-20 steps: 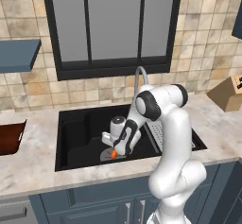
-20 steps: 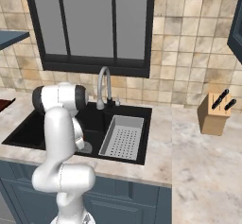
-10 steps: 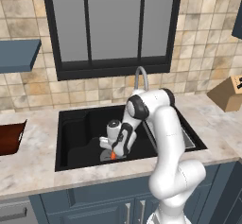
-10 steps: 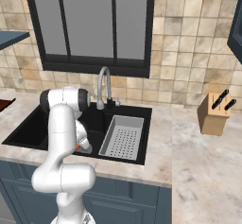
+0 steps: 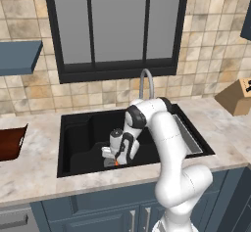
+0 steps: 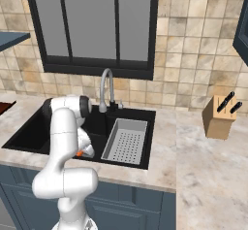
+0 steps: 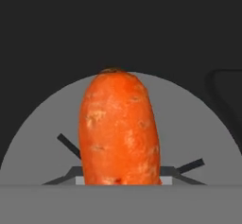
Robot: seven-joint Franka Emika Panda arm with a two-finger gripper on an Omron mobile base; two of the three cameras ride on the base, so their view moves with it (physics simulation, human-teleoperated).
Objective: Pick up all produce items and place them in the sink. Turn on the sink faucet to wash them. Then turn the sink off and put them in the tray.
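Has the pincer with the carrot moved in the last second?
Yes. In the left base view the pincer, shut on the carrot, has shifted slightly left, away from the faucet, low in the sink.

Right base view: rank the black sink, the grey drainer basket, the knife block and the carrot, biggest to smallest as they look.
1. sink
2. drainer basket
3. knife block, though it stands nearer the camera's side, so this is unsure
4. carrot

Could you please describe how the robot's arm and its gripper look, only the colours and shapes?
The arm is made of smooth, rounded, glossy white segments, with dark, almost black rings at the joints, such as the one near the top bend. It rises from a thick white base column. The hand is white with dark grey parts, and the gripper at its end is small. No cables are visible.
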